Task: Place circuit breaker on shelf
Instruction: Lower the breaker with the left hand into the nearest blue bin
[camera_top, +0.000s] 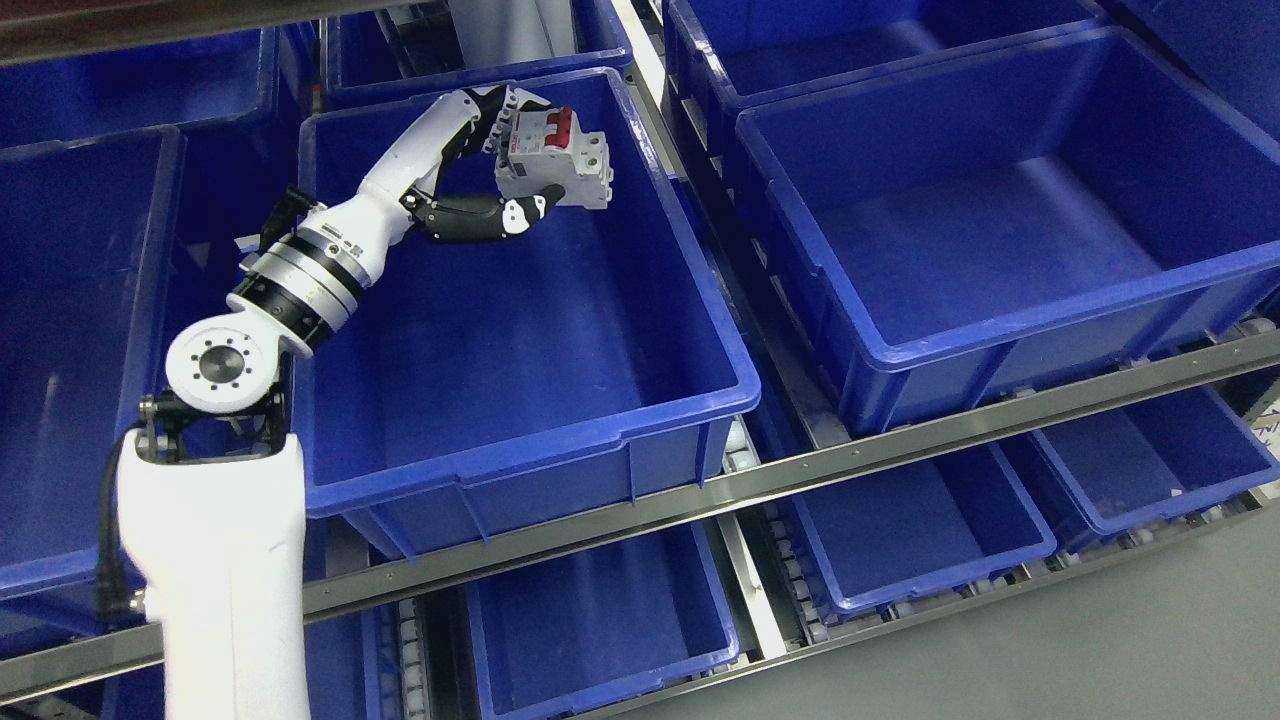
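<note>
**One breaker held over the middle bin**

One arm is in view, the left arm (215, 560), rising from the lower left corner and crossing the front left corner of the middle bin (520, 330) on the shelf (620, 510). Its wrist angles up and to the right above the bin's left wall. Farther in, the left robot hand (500, 170) pinches the circuit breaker (555, 160): the black thumb (490, 217) presses the underside while the upper fingers curl over the top edge. The breaker, white with red switches, hangs tilted in the air near the bin's back wall, clear of the bin floor. To the right, across the metal divider, a second blue bin (1000, 220) sits on the same shelf level. Lower bins (920, 530) show beneath the front rail, and more blue bins line the row behind, at the shelf's far edge.
</note>
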